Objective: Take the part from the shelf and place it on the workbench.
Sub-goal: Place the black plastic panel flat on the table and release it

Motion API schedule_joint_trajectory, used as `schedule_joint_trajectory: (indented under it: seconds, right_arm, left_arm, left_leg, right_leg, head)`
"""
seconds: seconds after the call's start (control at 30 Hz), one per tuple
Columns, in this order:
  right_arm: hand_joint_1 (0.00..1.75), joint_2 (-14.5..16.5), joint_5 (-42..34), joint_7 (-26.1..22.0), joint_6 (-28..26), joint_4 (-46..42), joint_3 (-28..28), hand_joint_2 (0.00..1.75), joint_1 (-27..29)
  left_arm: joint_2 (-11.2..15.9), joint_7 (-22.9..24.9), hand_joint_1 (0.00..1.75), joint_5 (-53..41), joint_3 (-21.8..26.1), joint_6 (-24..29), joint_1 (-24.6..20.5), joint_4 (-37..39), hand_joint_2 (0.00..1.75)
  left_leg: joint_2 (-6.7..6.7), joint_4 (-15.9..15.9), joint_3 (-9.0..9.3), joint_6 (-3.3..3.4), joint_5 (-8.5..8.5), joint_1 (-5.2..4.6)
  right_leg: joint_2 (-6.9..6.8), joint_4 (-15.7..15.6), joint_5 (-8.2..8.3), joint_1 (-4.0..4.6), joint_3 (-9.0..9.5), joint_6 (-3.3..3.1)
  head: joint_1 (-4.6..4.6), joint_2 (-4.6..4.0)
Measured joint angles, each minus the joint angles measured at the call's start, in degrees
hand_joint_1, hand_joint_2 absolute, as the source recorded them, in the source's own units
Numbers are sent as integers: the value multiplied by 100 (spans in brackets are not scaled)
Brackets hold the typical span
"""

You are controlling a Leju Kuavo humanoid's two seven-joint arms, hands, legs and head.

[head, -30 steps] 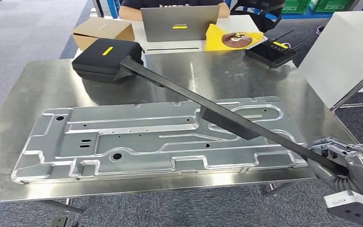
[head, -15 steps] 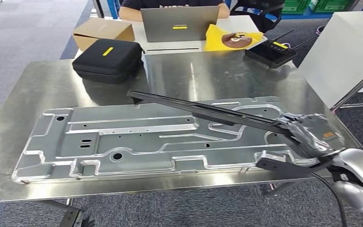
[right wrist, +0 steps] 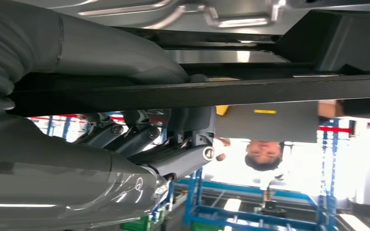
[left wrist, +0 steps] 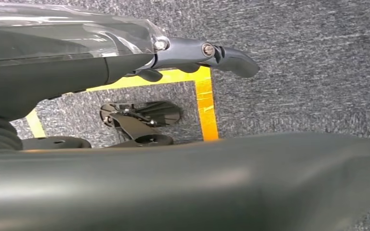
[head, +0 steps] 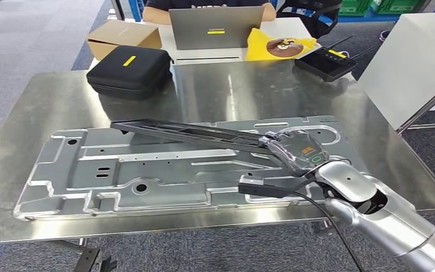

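Right hand is wrapped around the near end of the bar, the long black part. From the wrist camera the thumb sits on one side of the bar and the dark fingers curl round the other, so it's a firm hold.

Changes over the last second: the bar was pitched steeply, far tip up over the black case, hand low off the table's near right corner. Now the hand has swung in over the table and the bar has dropped almost flat, running away from the hand to its left, across the stamped plate. The far tip looks down on or just above the plate; can't tell if it's touching. A short black piece sticks out below the hand, over the plate's near edge.

Left hand hangs by the floor, fingers open, nothing in it that I can see.

My read: transport is done and this is the set-down. What's left is lowering the hand end and letting go. One risk: the bar may rock on the plate's ribs on release.
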Motion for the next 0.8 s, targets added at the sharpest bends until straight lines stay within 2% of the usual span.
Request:
schedule_joint_trajectory:
  seconds: [0.27,0.57,0.7,0.8]
  right_arm:
    - [175,168,60,-4,-174,77,294,175,-107]
    - [175,174,-97,-77,-175,-114,588,175,-131]
    - [0,148,-227,-130,-174,-160,683,0,-115]
    - [0,124,-300,-167,-174,-192,745,0,-67]
  left_arm:
    - [0,-88,0,16,-11,21,1,0,175]
    - [0,-417,0,113,-43,27,11,0,175]
    - [0,-467,0,133,-44,14,33,0,175]
    - [0,-487,0,161,-44,25,46,0,175]
  left_leg:
    - [0,1,1,0,0,-4]
    - [0,1,2,0,-1,-4]
    - [0,1,2,0,-1,-4]
    - [0,1,3,0,-1,-5]
  right_leg:
    - [-3,-1,1,-5,0,0]
    - [-3,-1,0,-3,-1,0]
    - [-3,-1,0,-3,-1,0]
    - [-3,-1,0,-3,-1,0]
  head:
    - [0,0]
    - [0,0]
    - [0,0]
    - [0,0]
